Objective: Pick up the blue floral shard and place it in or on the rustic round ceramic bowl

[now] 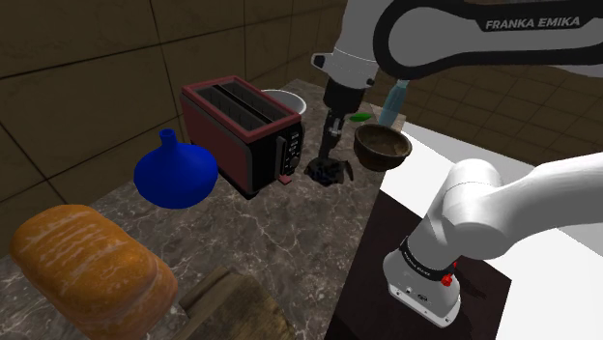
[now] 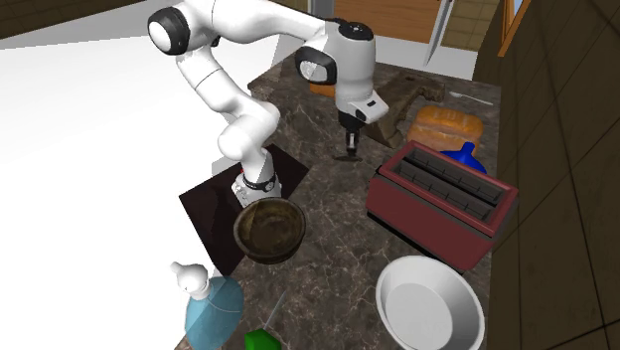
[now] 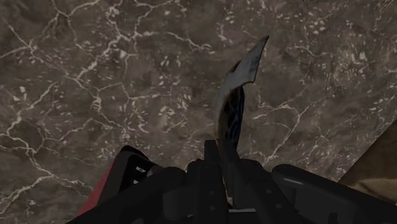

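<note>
**Surface:** dark brown marble counter (image 1: 290, 217) with pale veining, running along a wall of brown square panels (image 1: 87, 58). A plain white expanse (image 2: 79, 149) lies beyond the counter's open side.

**Arm:** white, on a dark stand (image 2: 214, 214) at the counter's edge, reaching over the marble with the hand pointing down.

**Gripper** (image 3: 226, 172): the black fingers are pinched on the shard.

**Shard** (image 3: 238, 89): thin, curved and pointed, with a blue pattern on a pale ground. Its lower end is clasped between the fingers and its tip points sideways over the marble. Whether it touches the counter cannot be told. In the shoulder view the gripper (image 1: 331, 172) hangs low between the toaster and the bowl.

**Bowl** (image 1: 382, 145): round, brown, rough-glazed, near the stand and just beside the gripper.

**Toaster** (image 1: 242, 130): dark red, two slots.

**Other items:**
- white basin (image 2: 427, 303), past the toaster
- blue round vase (image 1: 174, 172), beside the toaster
- bread loaf (image 1: 87, 266)
- wooden board (image 1: 227, 304), next to the loaf
- pale blue spray bottle (image 2: 211, 303) and a small green item (image 2: 260, 341), near the bowl
</note>
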`<state>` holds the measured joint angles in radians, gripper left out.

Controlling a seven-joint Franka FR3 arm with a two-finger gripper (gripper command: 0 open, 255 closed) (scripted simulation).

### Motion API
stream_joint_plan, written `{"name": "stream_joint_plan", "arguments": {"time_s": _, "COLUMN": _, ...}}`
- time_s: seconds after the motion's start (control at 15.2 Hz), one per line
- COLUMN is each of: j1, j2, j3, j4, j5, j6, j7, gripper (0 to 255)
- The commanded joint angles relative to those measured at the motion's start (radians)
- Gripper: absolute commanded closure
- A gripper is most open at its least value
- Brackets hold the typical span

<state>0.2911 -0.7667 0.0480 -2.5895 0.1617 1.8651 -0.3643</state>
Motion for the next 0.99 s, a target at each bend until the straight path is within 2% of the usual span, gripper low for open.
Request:
{"name": "stream_joint_plan", "arguments": {"time_s": 0.0, "j1": -0.022, "j2": -0.029, "j3": -0.042, "j4": -0.016, "j5": -0.029, "j6": -0.019, "j7": -0.045, "gripper": 255}}
{"name": "stream_joint_plan", "arguments": {"time_s": 0.26, "j1": -0.075, "j2": -0.072, "j3": -0.133, "j4": -0.039, "j5": -0.095, "j6": -0.051, "j7": -0.141, "gripper": 255}}
{"name": "stream_joint_plan", "arguments": {"time_s": 0.33, "j1": -0.063, "j2": -0.075, "j3": -0.111, "j4": -0.033, "j5": -0.079, "j6": -0.056, "j7": -0.116, "gripper": 255}}
{"name": "stream_joint_plan", "arguments": {"time_s": 0.4, "j1": -0.063, "j2": -0.075, "j3": -0.111, "j4": -0.033, "j5": -0.079, "j6": -0.056, "j7": -0.116, "gripper": 0}}
{"name": "stream_joint_plan", "arguments": {"time_s": 0.53, "j1": -0.082, "j2": -0.258, "j3": -0.121, "j4": -0.143, "j5": -0.109, "j6": -0.035, "j7": -0.147, "gripper": 0}}
{"name": "stream_joint_plan", "arguments": {"time_s": 0.92, "j1": -0.08, "j2": -0.25, "j3": -0.117, "j4": -0.206, "j5": -0.105, "j6": 0.037, "j7": -0.148, "gripper": 0}}
